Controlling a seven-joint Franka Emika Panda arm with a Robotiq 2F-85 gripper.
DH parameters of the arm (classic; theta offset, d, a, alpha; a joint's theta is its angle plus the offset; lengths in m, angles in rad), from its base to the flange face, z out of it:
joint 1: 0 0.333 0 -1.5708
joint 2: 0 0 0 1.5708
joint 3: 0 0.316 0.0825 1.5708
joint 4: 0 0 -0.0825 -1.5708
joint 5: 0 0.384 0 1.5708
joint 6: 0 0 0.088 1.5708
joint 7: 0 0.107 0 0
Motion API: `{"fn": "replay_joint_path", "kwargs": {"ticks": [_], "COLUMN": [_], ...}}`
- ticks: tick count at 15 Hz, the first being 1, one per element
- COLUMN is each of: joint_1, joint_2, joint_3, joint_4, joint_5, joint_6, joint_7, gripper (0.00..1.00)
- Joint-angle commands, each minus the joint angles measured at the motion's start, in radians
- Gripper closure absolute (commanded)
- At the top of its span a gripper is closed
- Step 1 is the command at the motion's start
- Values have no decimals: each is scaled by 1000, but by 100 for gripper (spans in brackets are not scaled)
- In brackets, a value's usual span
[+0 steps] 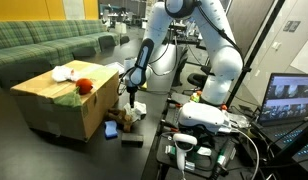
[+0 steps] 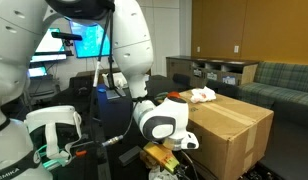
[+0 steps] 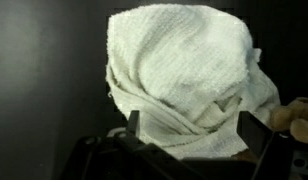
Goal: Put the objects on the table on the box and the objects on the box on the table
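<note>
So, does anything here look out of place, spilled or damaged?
Nothing looks spilled or broken. The only untidy thing is the white towel, which lies crumpled in a heap on the dark table, right under the open gripper in the wrist view.

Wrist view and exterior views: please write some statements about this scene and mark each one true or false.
1. In the wrist view, a crumpled white towel lies on the dark table. True.
2. The gripper is shut on the towel. False: its jaws stand open.
3. A round red object sits on the tan cardboard box. True.
4. The box top is bare. False: a white cloth and the red object lie on it.
</note>
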Motion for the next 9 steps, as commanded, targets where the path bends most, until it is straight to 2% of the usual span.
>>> {"fn": "replay_joint_path", "kwargs": {"ticks": [1,4,9], "joint_1": [33,19,-18], "joint_2": [14,49,98], "joint_3": [-62,-62,-25], "joint_4": [3,12,26], "joint_5": [-44,-46,-18], "joint_6": [4,5,36], "joint_7": [18,13,14], "gripper": [0,0,0]}}
